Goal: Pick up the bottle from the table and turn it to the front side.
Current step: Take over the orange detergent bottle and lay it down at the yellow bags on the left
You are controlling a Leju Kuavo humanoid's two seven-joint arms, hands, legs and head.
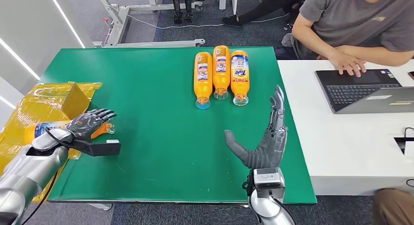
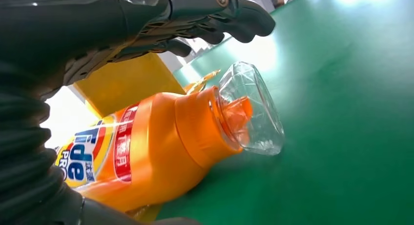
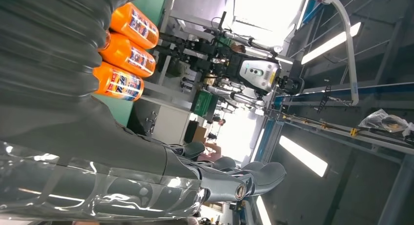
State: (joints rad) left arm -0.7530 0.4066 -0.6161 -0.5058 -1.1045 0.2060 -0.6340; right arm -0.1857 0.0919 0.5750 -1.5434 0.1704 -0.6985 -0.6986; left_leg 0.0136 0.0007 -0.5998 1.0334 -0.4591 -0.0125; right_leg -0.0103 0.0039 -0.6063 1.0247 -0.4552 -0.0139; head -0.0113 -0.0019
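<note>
An orange Tide bottle [image 1: 39,131] with a clear cap lies on its side at the left edge of the green table [image 1: 156,152], its cap pointing toward the table's middle. My left hand [image 1: 90,125] hovers over the bottle's neck. In the left wrist view the fingers [image 2: 215,15] arch above the bottle [image 2: 161,147] with a gap, not closed on it. My right hand [image 1: 266,137] stands upright and open near the table's right front, holding nothing.
Three more orange bottles [image 1: 221,73] lie side by side at the back middle, caps toward me. A yellow wrapped box [image 1: 53,100] sits behind the left bottle. To the right, a person types on a laptop [image 1: 361,88] at a white table [image 1: 341,152].
</note>
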